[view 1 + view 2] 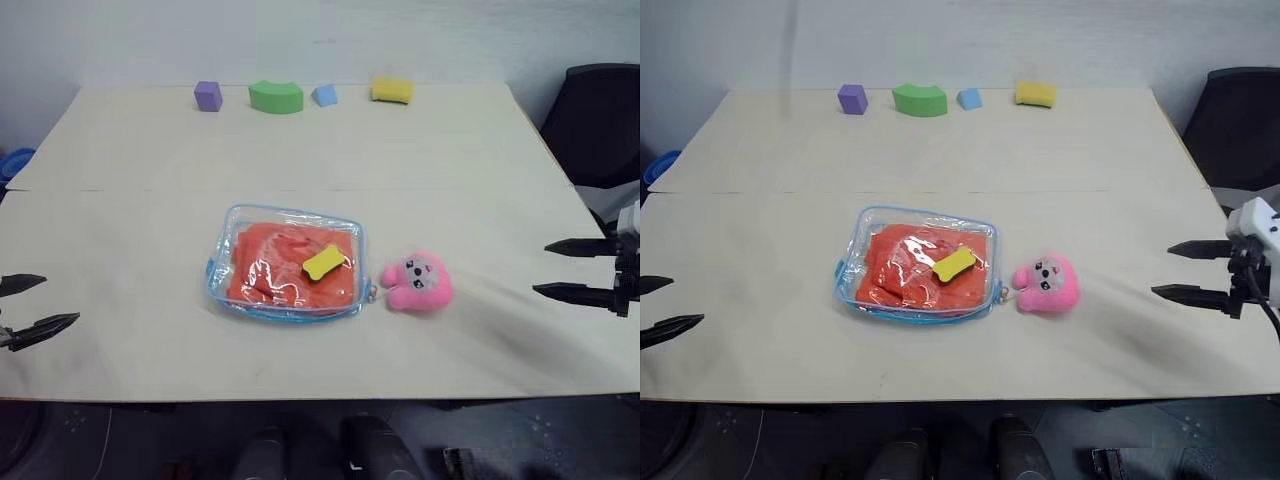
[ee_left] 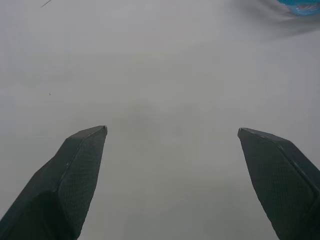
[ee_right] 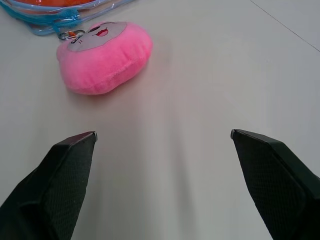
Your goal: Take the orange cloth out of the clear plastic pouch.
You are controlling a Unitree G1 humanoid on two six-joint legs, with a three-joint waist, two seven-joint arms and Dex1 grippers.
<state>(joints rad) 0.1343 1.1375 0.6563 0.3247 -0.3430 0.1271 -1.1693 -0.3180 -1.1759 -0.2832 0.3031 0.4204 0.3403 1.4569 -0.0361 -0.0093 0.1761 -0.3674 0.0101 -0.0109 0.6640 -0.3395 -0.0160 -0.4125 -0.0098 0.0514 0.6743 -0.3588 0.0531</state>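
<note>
The left gripper (image 1: 35, 305) hangs at the lower left edge of the frame with its jaws spread wide and empty, and the right gripper (image 1: 565, 269) at the right edge is equally wide, holding nothing. Near the right one lies a pink plush toy (image 1: 418, 282) (its face turned up), just beside the clear plastic pouch (image 1: 287, 263) in the middle of the table (image 1: 130, 190). The orange cloth (image 1: 280, 262) is inside the pouch, with a yellow block (image 1: 324, 262) over it.
</note>
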